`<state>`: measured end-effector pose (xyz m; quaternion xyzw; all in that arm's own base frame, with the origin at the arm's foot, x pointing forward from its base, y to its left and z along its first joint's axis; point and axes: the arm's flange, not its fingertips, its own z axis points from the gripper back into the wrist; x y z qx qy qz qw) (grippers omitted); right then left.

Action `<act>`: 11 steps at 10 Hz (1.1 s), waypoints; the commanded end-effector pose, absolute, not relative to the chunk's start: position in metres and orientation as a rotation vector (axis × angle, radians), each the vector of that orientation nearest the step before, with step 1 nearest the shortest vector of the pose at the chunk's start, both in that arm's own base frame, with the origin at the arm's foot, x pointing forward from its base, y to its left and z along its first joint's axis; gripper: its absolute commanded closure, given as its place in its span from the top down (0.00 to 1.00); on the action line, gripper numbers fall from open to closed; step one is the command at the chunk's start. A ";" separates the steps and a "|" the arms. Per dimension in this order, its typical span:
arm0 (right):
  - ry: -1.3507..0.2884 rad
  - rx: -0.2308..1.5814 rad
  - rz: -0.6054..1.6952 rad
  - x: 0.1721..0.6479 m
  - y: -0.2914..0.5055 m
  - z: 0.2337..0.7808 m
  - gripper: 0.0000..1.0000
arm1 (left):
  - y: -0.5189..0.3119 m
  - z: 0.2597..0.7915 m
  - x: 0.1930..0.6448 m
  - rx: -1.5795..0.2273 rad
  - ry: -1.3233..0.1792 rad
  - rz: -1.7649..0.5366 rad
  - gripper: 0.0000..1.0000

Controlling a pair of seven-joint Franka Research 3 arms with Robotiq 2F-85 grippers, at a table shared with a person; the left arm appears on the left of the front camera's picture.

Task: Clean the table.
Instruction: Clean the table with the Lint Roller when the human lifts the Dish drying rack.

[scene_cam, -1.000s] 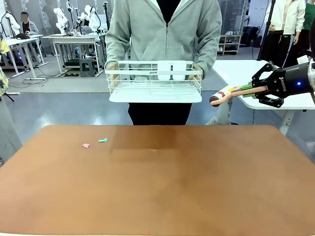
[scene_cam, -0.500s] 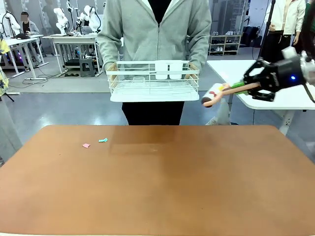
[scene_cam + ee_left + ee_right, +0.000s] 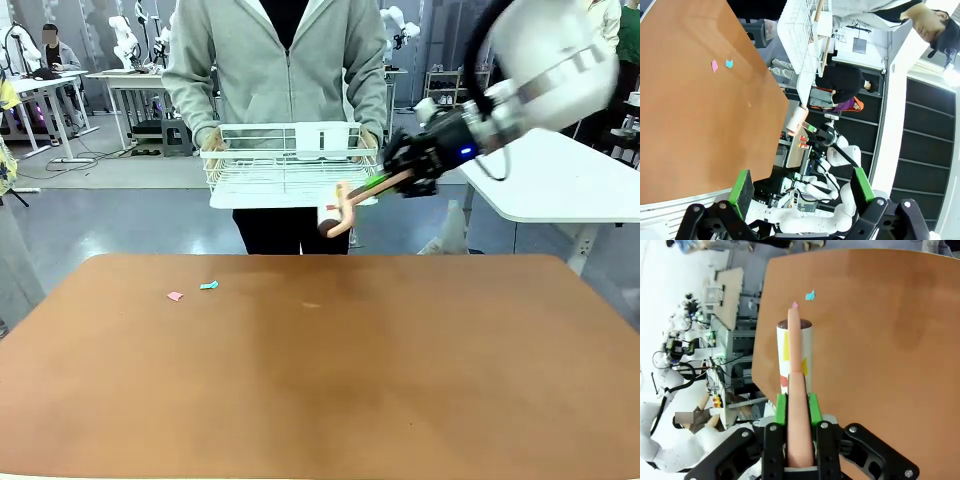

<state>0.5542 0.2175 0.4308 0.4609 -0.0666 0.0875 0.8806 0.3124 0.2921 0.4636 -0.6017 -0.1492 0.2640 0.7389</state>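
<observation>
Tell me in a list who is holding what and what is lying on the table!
right pincer: shut on the roller, up in the air near the rack
left pincer: open, holding nothing
person: holds a white rack in both hands
table: a pink paper bit and a teal paper bit lie on it

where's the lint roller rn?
Front view, near the middle: the lint roller is clamped in the right gripper, in the air over the table's far edge, just below the person's white dish rack.
</observation>
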 end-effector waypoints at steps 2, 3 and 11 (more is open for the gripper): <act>-0.169 0.897 0.119 0.571 0.251 0.420 0.22 | 0.293 0.465 0.310 -1.323 -0.331 0.577 1.00; -0.185 0.882 0.082 0.569 0.250 0.421 0.22 | 0.293 0.465 0.310 -1.323 -0.331 0.577 1.00; -0.082 0.924 0.153 0.604 0.295 0.378 0.22 | 0.293 0.465 0.310 -1.323 -0.331 0.577 1.00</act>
